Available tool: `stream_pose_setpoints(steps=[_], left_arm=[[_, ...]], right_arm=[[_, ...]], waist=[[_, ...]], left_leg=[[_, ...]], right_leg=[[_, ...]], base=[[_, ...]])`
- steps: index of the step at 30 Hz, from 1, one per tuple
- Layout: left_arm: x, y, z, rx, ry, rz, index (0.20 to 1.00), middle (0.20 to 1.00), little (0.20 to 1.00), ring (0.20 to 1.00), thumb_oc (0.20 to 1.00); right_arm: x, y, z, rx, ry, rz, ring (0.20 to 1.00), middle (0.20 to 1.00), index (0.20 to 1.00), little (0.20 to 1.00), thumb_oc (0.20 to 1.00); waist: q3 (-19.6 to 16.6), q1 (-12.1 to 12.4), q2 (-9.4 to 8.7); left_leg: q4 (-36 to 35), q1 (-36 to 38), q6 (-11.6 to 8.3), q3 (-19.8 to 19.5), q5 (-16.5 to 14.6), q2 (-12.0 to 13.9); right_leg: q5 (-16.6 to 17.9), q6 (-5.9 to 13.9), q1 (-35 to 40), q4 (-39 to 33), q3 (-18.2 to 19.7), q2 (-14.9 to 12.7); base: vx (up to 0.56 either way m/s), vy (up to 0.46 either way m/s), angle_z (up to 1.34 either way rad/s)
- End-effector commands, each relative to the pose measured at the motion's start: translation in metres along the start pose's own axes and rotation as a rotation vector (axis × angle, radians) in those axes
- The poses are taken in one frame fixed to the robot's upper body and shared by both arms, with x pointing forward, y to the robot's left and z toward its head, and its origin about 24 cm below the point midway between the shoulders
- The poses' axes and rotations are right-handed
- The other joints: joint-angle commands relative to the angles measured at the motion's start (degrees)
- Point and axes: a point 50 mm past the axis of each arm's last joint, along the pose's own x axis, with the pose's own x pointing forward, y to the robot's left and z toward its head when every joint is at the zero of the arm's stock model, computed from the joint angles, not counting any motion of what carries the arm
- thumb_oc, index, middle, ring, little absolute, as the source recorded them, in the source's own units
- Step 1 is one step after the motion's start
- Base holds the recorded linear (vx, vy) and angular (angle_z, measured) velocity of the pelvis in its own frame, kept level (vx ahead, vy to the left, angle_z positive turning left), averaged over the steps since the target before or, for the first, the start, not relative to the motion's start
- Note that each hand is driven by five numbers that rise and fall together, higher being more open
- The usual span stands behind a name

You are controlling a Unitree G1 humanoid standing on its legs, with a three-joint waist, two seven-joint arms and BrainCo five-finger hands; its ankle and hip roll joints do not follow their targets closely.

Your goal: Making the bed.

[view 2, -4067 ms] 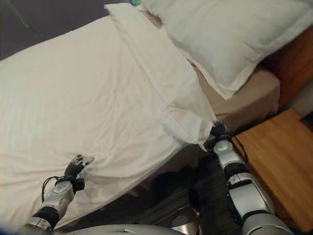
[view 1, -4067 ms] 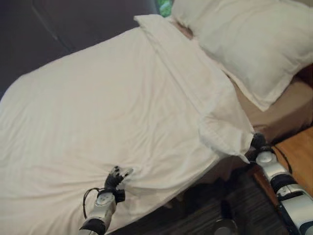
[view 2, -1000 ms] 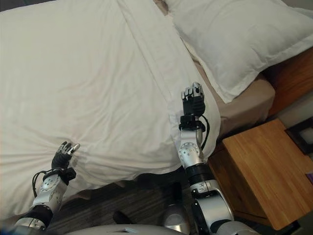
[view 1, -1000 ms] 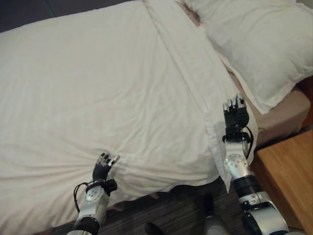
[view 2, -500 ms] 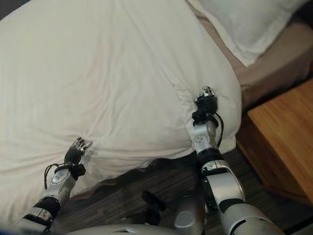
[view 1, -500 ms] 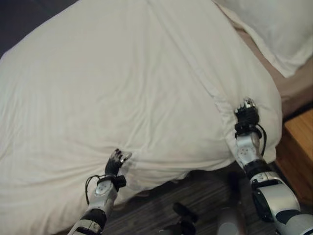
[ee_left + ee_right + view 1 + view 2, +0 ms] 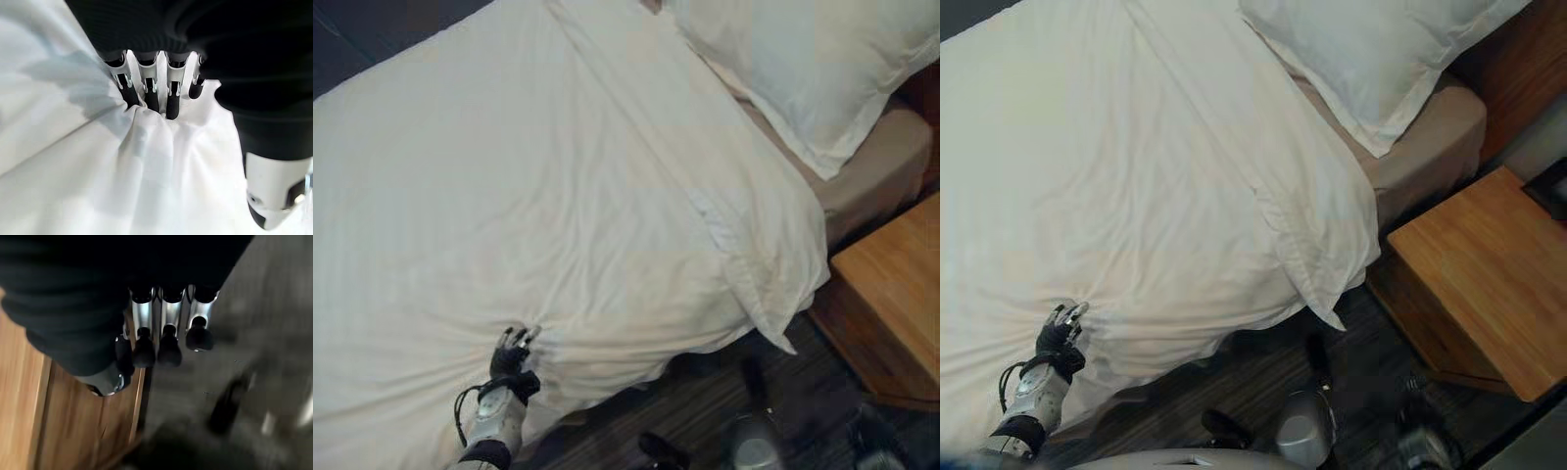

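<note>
The left hand [image 7: 512, 351] rests open on the white duvet [image 7: 538, 186] at the bed's near edge, with creases fanning out from its fingers [image 7: 147, 95]. The duvet covers the bed from that edge to the far side, its folded top band running along the head end and its near corner [image 7: 1327, 284] drooping over the mattress side. A white pillow [image 7: 803, 69] lies at the head on the tan fitted sheet [image 7: 876, 162]. The right hand [image 7: 161, 338] hangs beside the wooden nightstand [image 7: 1474, 284] over the dark floor, fingers curled, holding nothing.
</note>
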Motion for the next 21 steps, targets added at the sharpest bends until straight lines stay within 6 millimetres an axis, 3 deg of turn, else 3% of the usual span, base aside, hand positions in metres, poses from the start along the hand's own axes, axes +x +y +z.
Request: stream_pose_setpoints(steps=[1, 2, 3, 4, 5, 8, 9, 10, 12, 13, 18, 21], left_arm=[[-0.005, -0.108, -0.023, -0.030, 0.104, -0.336, 1.000, 1.000, 1.000, 1.000, 1.000], [-0.007, -0.094, -0.033, -0.001, 0.138, -0.279, 1.000, 1.000, 1.000, 1.000, 1.000], [-0.010, -0.089, -0.038, 0.024, 0.146, -0.260, 1.000, 1.000, 1.000, 1.000, 1.000], [-0.014, -0.085, -0.039, 0.046, 0.118, -0.256, 1.000, 1.000, 1.000, 1.000, 1.000], [-0.014, -0.084, -0.040, 0.047, 0.119, -0.254, 1.000, 1.000, 1.000, 1.000, 1.000], [-0.017, -0.093, -0.021, 0.076, 0.009, -0.289, 1.000, 1.000, 1.000, 1.000, 1.000], [-0.017, -0.092, -0.021, 0.076, 0.010, -0.289, 1.000, 1.000, 1.000, 1.000, 1.000], [-0.025, -0.101, 0.003, 0.085, -0.129, -0.363, 1.000, 1.000, 1.000, 1.000, 1.000], [-0.032, -0.093, 0.006, 0.070, -0.147, -0.376, 1.000, 1.000, 1.000, 1.000, 1.000], [-0.033, -0.098, 0.005, 0.072, -0.148, -0.388, 1.000, 1.000, 1.000, 1.000, 1.000], [-0.047, -0.099, 0.017, 0.151, -0.234, -0.483, 1.000, 1.000, 1.000, 1.000, 1.000], [-0.060, -0.101, 0.016, 0.198, -0.279, -0.548, 1.000, 1.000, 1.000, 1.000, 1.000]], right_arm=[[0.003, 0.062, 0.053, -0.164, -0.211, 0.207, 0.231, 0.231, 0.231, 0.231, 0.231], [-0.002, 0.076, 0.063, -0.235, -0.283, 0.264, 0.558, 0.558, 0.558, 0.558, 0.558], [-0.008, 0.087, 0.071, -0.280, -0.342, 0.310, 1.000, 1.000, 1.000, 1.000, 1.000], [-0.024, 0.113, 0.091, -0.375, -0.495, 0.413, 1.000, 1.000, 1.000, 1.000, 1.000], [-0.025, 0.112, 0.090, -0.379, -0.493, 0.412, 1.000, 1.000, 1.000, 1.000, 1.000], [-0.055, 0.149, 0.110, -0.450, -0.683, 0.563, 1.000, 1.000, 1.000, 1.000, 1.000], [-0.055, 0.149, 0.109, -0.450, -0.683, 0.562, 1.000, 1.000, 1.000, 1.000, 1.000], [-0.083, 0.172, 0.114, -0.429, -0.795, 0.694, 1.000, 1.000, 1.000, 1.000, 1.000], [-0.093, 0.176, 0.113, -0.398, -0.814, 0.748, 1.000, 1.000, 1.000, 1.000, 1.000], [-0.103, 0.188, 0.104, -0.351, -0.793, 0.838, 1.000, 1.000, 1.000, 1.000, 1.000], [-0.124, 0.199, 0.089, -0.319, -0.810, 0.969, 1.000, 1.000, 1.000, 1.000, 1.000], [-0.136, 0.212, 0.067, -0.240, -0.736, 1.078, 1.000, 1.000, 1.000, 1.000, 1.000]], waist=[[-1.39, -3.72, 1.85], [-1.94, -3.41, 1.04], [-2.30, -3.54, 0.38], [-2.90, -3.03, -1.03], [-2.98, -3.13, -1.07], [-4.24, -2.16, -3.06], [-4.26, -2.18, -3.07], [-4.84, -0.85, -4.70], [-5.14, -0.41, -5.29], [-5.31, 0.21, -5.74], [-5.83, 1.16, -7.39], [-5.75, 2.42, -8.18]], left_leg=[[0.78, 8.93, -5.41, -3.97, 2.12, 4.72], [0.78, 9.56, -5.45, -3.97, 2.13, 4.81], [0.78, 10.03, -5.47, -3.93, 2.11, 4.83], [0.78, 10.48, -5.53, -4.03, 2.27, 4.93], [0.78, 10.54, -5.54, -4.06, 2.28, 4.92], [0.78, 10.72, -5.60, -4.66, 2.50, 5.18], [0.78, 10.72, -5.60, -4.68, 2.50, 5.18], [0.78, 10.46, -5.61, -5.65, 2.73, 5.55], [0.78, 10.25, -5.65, -6.23, 2.88, 5.75], [0.78, 9.98, -5.75, -6.71, 3.12, 6.04], [0.78, 9.54, -6.14, -8.06, 3.44, 7.07], [0.78, 9.62, -6.20, -8.55, 3.47, 7.32]], right_leg=[[4.34, 0.57, -0.70, 1.05, -2.53, 3.26], [4.37, 0.64, 0.04, 1.02, -2.78, 3.36], [4.38, 0.64, 0.57, 1.02, -2.86, 3.44], [4.47, 0.78, 1.49, 1.01, -3.37, 3.55], [4.45, 0.79, 1.58, 1.01, -3.40, 3.53], [4.70, 1.12, 2.56, 1.00, -4.29, 3.56], [4.70, 1.12, 2.57, 1.00, -4.30, 3.55], [4.86, 1.60, 3.46, 1.02, -5.50, 3.45], [4.99, 1.73, 3.77, 1.03, -5.98, 3.36], [5.01, 1.83, 4.17, 1.04, -6.55, 3.27], [4.60, 2.01, 5.56, 1.04, -8.16, 3.32], [4.21, 1.97, 6.55, 1.02, -9.17, 3.26]], base=[[0.01, 0.012, 0.10], [0.00, 0.039, 0.13], [-0.02, 0.059, 0.06], [-0.02, 0.042, 0.01], [-0.03, 0.064, 0.03], [-0.01, 0.044, 0.13], [-0.03, 0.090, 0.26], [-0.02, 0.067, 0.21], [-0.03, 0.068, 0.18], [-0.03, 0.051, 0.29], [-0.01, 0.035, 0.33], [-0.01, 0.046, 0.10]])
